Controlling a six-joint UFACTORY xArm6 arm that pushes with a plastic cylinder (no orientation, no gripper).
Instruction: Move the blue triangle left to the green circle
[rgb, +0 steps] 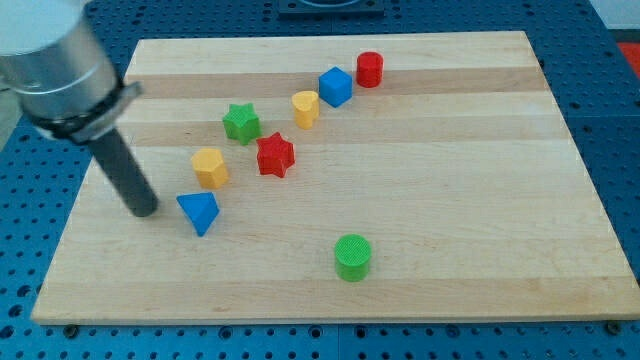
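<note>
Camera view: our tip (146, 210) rests on the wooden board (480, 220), just beside the blue triangle (199, 211) at its 9 o'clock. We carry no claw, only a rod. Green circle (352, 257) lies well apart at the triangle's 4 o'clock. Yellow hexagon (210, 166) sits at 12 o'clock, red star (275, 155) at 2 o'clock; neither lies between triangle and circle.
</note>
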